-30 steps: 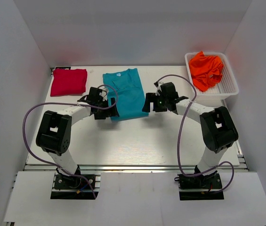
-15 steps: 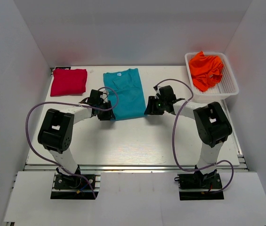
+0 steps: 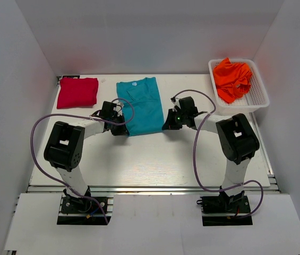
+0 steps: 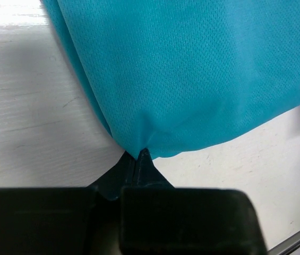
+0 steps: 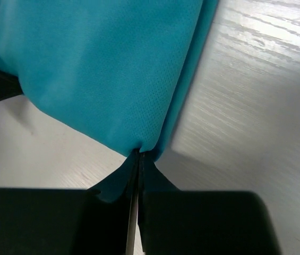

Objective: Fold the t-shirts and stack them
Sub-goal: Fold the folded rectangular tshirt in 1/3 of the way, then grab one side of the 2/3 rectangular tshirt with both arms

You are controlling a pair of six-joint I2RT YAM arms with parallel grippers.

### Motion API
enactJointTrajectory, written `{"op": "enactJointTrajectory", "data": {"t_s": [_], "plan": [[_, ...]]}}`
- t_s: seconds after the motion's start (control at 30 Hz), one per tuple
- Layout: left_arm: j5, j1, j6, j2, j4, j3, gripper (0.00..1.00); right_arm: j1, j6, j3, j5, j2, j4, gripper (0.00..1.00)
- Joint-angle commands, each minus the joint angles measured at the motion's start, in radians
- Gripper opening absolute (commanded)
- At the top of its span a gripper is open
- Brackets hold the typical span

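Observation:
The teal t-shirt (image 3: 140,103) lies folded lengthwise on the table's far middle, collar away from the arms. My left gripper (image 3: 124,129) is shut on its near left corner; in the left wrist view the teal t-shirt (image 4: 192,69) bunches into the pinch of my left gripper (image 4: 140,154). My right gripper (image 3: 165,125) is shut on the near right corner, and the right wrist view shows the teal t-shirt (image 5: 102,69) gathered at my right gripper (image 5: 139,154). A folded red t-shirt (image 3: 77,92) rests at the far left. An orange t-shirt (image 3: 233,78) lies crumpled in the basket.
A white mesh basket (image 3: 258,101) stands at the table's far right corner. White walls close in the table on the left, back and right. Purple cables loop off both arms.
Both grippers have come down onto the teal t-shirt's near corners and shut on them. The shirt itself lies where it was.

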State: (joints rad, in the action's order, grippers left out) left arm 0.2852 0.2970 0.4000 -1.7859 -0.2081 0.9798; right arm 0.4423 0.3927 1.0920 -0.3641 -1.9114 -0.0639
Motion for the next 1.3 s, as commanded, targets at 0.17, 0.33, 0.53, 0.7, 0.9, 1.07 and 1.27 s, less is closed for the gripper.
{"op": "enactJointTrajectory", "data": {"t_s": [0.17,0.33,0.53,0.7,0.9,1.07,1.27], "plan": [[0.041,0.005,-0.027,0.045,0.001,-0.010,0.00,-0.004,0.003,-0.020,-0.061,0.032,-0.080,0.00],[0.100,0.014,-0.036,0.173,-0.043,-0.056,0.00,0.003,-0.038,-0.124,-0.046,0.155,-0.051,0.00],[0.224,0.033,-0.036,0.460,-0.108,-0.182,0.00,0.001,-0.051,-0.302,-0.036,0.443,0.028,0.00],[0.350,0.033,-0.001,0.618,-0.160,-0.239,0.00,0.003,-0.095,-0.334,-0.072,0.652,0.151,0.00],[0.367,0.033,0.033,0.749,-0.198,-0.184,0.00,-0.001,-0.121,-0.267,-0.061,0.810,0.167,0.00],[0.279,0.022,0.056,0.783,-0.237,-0.141,0.00,-0.005,-0.115,-0.167,-0.016,0.766,0.179,0.00],[0.227,0.013,0.111,0.734,-0.255,-0.121,0.00,-0.007,-0.110,-0.021,-0.002,0.610,0.199,0.00]]}}
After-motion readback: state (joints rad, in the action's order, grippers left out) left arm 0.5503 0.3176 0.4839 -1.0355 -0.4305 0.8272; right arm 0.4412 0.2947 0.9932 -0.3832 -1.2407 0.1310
